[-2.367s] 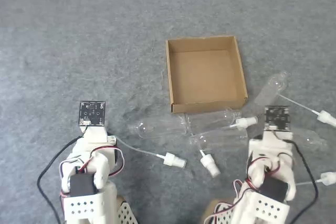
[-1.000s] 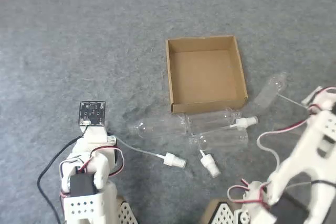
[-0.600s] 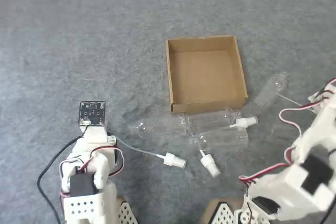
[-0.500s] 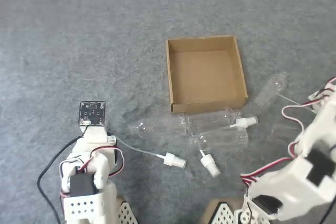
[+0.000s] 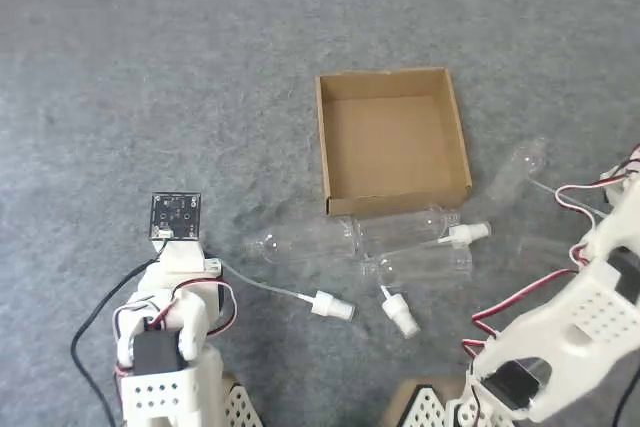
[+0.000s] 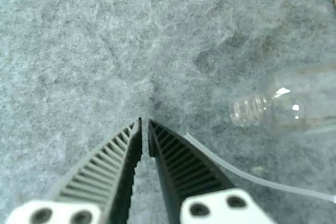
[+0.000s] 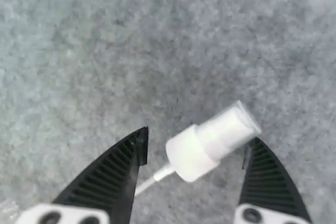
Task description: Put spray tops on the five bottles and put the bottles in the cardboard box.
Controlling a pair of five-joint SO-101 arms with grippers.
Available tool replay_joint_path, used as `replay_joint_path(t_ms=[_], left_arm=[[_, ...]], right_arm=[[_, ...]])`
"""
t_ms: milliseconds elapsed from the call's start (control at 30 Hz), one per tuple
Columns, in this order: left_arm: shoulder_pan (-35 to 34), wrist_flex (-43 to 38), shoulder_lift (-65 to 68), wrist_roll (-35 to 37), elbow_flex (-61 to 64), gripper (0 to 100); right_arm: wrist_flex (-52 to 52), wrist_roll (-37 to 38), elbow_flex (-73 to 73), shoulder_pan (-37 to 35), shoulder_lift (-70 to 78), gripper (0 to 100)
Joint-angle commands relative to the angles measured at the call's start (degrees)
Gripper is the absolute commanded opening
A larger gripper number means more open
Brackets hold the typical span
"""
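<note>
Grey felt mat [image 5: 150,97] covers the whole table.

Left arm [image 5: 165,332]: folded at the near left, wrist pointing far. Left gripper [image 6: 145,124] is over bare mat, fingers pressed nearly together with only a slit between them, holding nothing. The left bottle [image 6: 286,108] lies on its side just right of the tips, neck open and uncapped. A thin dip tube [image 6: 247,174] runs past the gripper.

Right arm [image 5: 575,332]: swung out to the near right, its forearm running far along the right edge. Right gripper [image 7: 195,140] is spread wide, one finger on each side of a white spray top [image 7: 212,142] that lies on the mat. I can see a gap on both sides, so it is not pinched.

Cardboard box [image 5: 322,147]: open, mid-table, a little right of centre. The middle bottle [image 5: 400,225] lies just beside its near wall, with the left bottle at its left end and the near bottle [image 5: 425,263] just nearer. A slanted bottle [image 5: 515,172] lies off the box's right near corner. One loose top lies at the right of the middle bottle; it is not seated. Two more loose tops [image 5: 330,304] [image 5: 403,315] lie between the arms.

Room: wide open mat lies left of and beyond the box, while the stretch near the box is crowded.

Markings: the dark board [image 5: 175,215] on the left wrist is too small to read.
</note>
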Motion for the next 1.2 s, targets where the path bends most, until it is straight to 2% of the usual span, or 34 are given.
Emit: replay_joint_path(t_ms=[0,100,300,600,800,1000,1167], left_arm=[[-0.26,0.26,-1.14,0.18,-0.48,1],[-0.26,0.26,-1.14,0.18,-0.48,1],[-0.26,0.26,-1.14,0.18,-0.48,1],[-0.26,0.26,-1.14,0.18,-0.48,1],[-0.26,0.26,-1.14,0.18,-0.48,1],[-0.26,0.26,-1.14,0.18,-0.48,1],[-0.26,0.26,-1.14,0.18,-0.48,1]], right_arm=[[-2.15,-0.18,-5.71,0.92,2.07,22.9],[-2.15,0.44,-7.56,1.80,4.00,13.7],[-2.15,12.22,-8.88,1.27,4.00,2.2],[-1.19,20.48,-15.74,1.10,-1.80,1.7],[4.79,25.23,-22.07,0.31,-7.08,1.7],[15.25,29.19,-33.58,-4.70,-11.74,1.8],[25.27,32.35,-44.75,-12.35,-15.78,2.0]])
